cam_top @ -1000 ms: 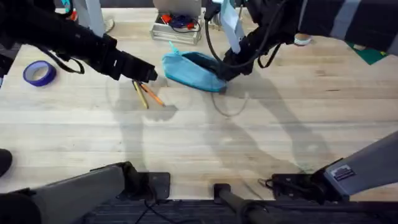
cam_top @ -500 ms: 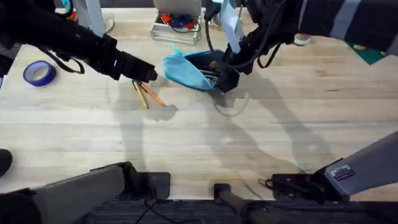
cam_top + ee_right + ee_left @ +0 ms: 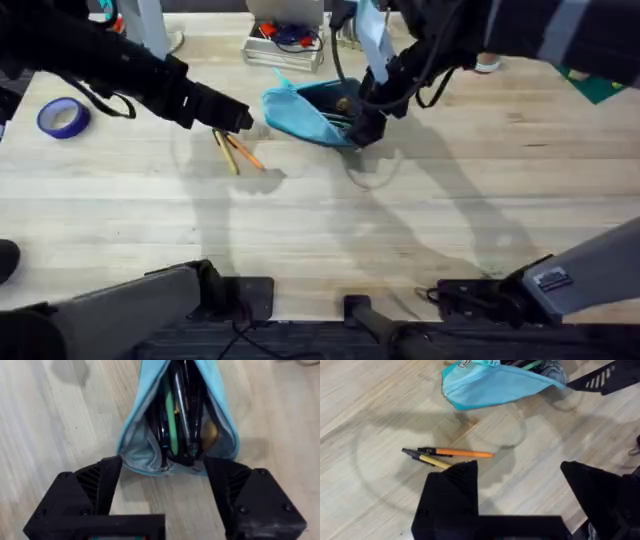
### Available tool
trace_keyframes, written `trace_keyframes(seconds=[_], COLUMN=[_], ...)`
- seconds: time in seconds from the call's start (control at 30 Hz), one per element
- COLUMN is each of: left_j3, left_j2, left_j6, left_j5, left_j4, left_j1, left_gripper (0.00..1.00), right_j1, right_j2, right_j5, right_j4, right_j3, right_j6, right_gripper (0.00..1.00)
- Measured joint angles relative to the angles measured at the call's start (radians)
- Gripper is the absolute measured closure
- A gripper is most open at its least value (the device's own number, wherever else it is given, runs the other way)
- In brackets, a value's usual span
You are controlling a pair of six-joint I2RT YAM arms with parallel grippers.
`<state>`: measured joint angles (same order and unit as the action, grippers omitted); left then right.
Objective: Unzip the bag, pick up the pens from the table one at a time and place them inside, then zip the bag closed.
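Note:
The light-blue bag (image 3: 305, 110) lies at the back middle of the table (image 3: 400, 230) with its top gaping open. Dark and green pens show inside the bag (image 3: 177, 415). My right gripper (image 3: 366, 128) hovers at the bag's right end, open, and in the right wrist view the right gripper (image 3: 165, 490) has a finger on each side of that end, not clamping it. An orange pen (image 3: 457, 453) and a yellow pen (image 3: 432, 461) lie side by side on the wood, also seen from overhead as the pens (image 3: 233, 153). My left gripper (image 3: 520, 490) hangs open just above them, left of the bag (image 3: 495, 384).
A blue tape roll (image 3: 63, 117) lies at the far left. A clear box (image 3: 285, 42) of odds and ends stands behind the bag. A green item (image 3: 595, 85) sits at the far right. The table's front half is bare wood.
The bag's top has spread open, showing its inside, and the right gripper has shifted slightly at its right end. The left arm and the two pens have stayed put.

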<state>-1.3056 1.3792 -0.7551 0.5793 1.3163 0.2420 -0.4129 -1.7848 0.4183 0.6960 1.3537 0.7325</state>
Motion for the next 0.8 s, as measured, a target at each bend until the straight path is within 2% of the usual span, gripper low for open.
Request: trace_keyframes(seconds=[0.27, 0.6, 0.7, 0.8], left_j3=[0.0, 0.0, 0.0, 0.0], left_j2=[0.0, 0.0, 0.0, 0.0], left_j6=[0.008, 0.015, 0.058, 0.138], left_j5=[0.0, -0.001, -0.029, -0.093], left_j4=[0.0, 0.0, -0.007, -0.009], left_j1=[0.0, 0.0, 0.0, 0.0], left_gripper=[0.005, 0.004, 0.005, 0.005], right_j1=[0.0, 0.0, 0.0, 0.0], right_j2=[0.192, 0.34, 0.384, 0.421], right_j5=[-0.012, -0.096, -0.102, -0.112], right_j4=[0.033, 0.105, 0.129, 0.137], right_j3=[0.001, 0.001, 0.001, 0.001], right_j6=[-0.008, -0.075, -0.093, -0.137], right_gripper=[0.005, 0.005, 0.004, 0.005])
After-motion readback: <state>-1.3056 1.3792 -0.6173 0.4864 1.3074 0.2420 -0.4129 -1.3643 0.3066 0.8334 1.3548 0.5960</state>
